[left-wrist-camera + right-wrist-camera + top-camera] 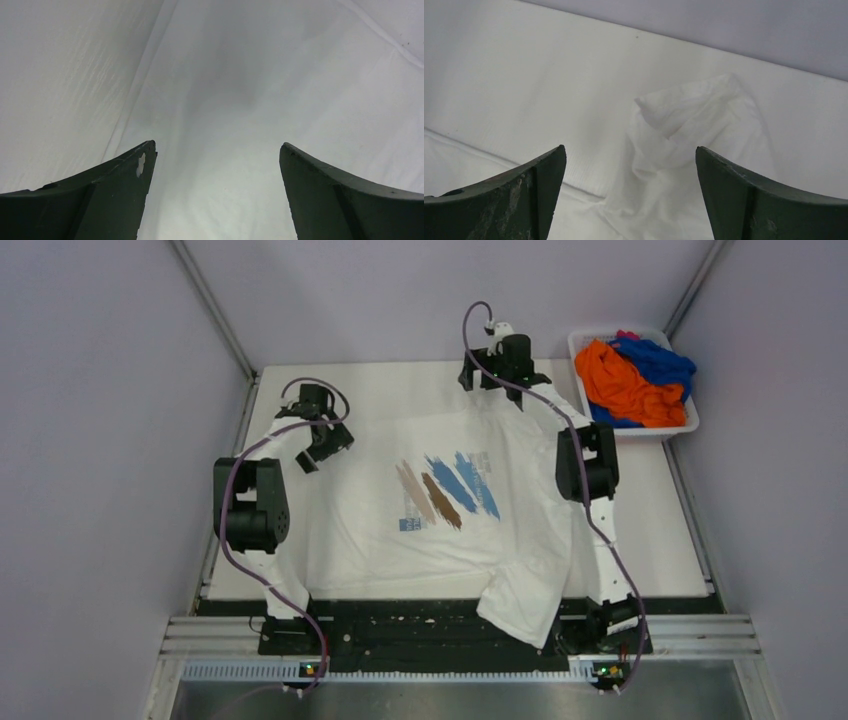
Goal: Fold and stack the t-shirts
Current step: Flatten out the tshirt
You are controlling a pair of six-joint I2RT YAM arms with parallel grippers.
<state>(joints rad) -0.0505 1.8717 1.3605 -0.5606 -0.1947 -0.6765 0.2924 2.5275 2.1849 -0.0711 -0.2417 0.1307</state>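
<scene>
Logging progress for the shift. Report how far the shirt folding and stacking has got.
Done: white t-shirt spread print-up on the table. In hand: nothing; the left claw and right claw both open above it, the right by a bunched corner at the far edge. Left: all folds, a flap overhanging the near edge, plus the orange shirt and blue shirt in the basket. No stack.

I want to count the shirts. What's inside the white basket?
In the basket lie an orange shirt on top, a blue shirt beside it, and a bit of pink-red shirt at the far edge. Anything under them is covered.
</scene>
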